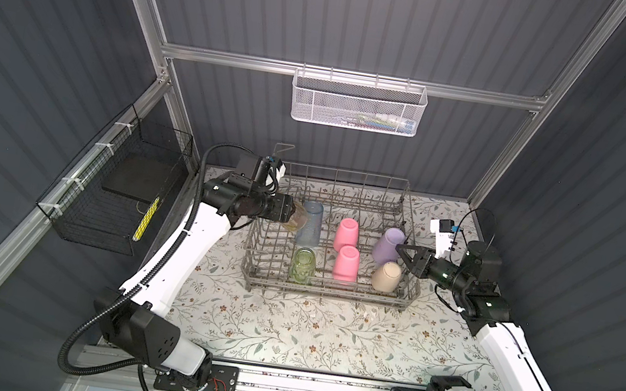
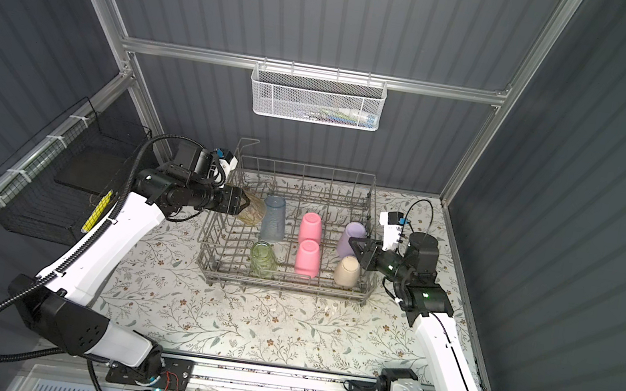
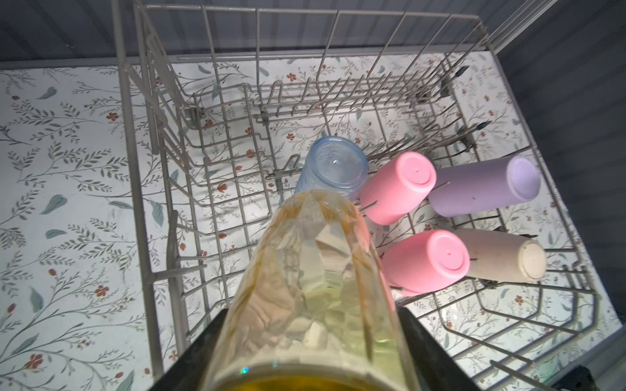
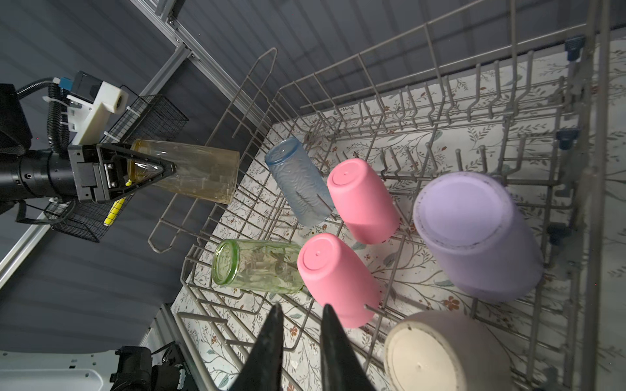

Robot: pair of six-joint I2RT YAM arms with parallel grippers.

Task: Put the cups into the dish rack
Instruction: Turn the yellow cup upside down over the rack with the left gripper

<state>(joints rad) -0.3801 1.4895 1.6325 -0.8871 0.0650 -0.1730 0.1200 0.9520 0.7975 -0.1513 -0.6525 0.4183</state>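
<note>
Your flower-patterned desk point(image 1: 283, 326) carries the large rectangular grey wire dish rack point(image 1: 355, 293), which sits between your two sets of fingers.

Your left fingers point(image 4: 159, 169) are clamped on the tall clear yellow tumbler point(image 4: 203, 176). They hold it by one end, so it lies nearly level in the air. Its free end points away from them, over the rack wall closest to them, and it is not yet set down among the tines.

Just past that free end, close but apart from it, stands the translucent blue-grey tumbler point(image 1: 310, 223), base up. The clear green tumbler point(image 1: 302, 271) leans on the tines, also on the left fingers' side of the rack.

Your right fingers point(image 1: 405, 254) hover at the opposite rack wall with a narrow gap between them and nothing in it. Closest to them are the opaque lavender tumbler point(image 1: 390, 246) and the smaller opaque beige tumbler point(image 1: 386, 277), both base up. In both top views the fingertips overlap the lavender one, and you cannot tell whether they touch it.

Beyond those two, about midway between the two sets of fingers, the far pink tumbler point(image 1: 346, 235) and the near pink tumbler point(image 1: 346, 263) sit upside down, one behind the other
</note>
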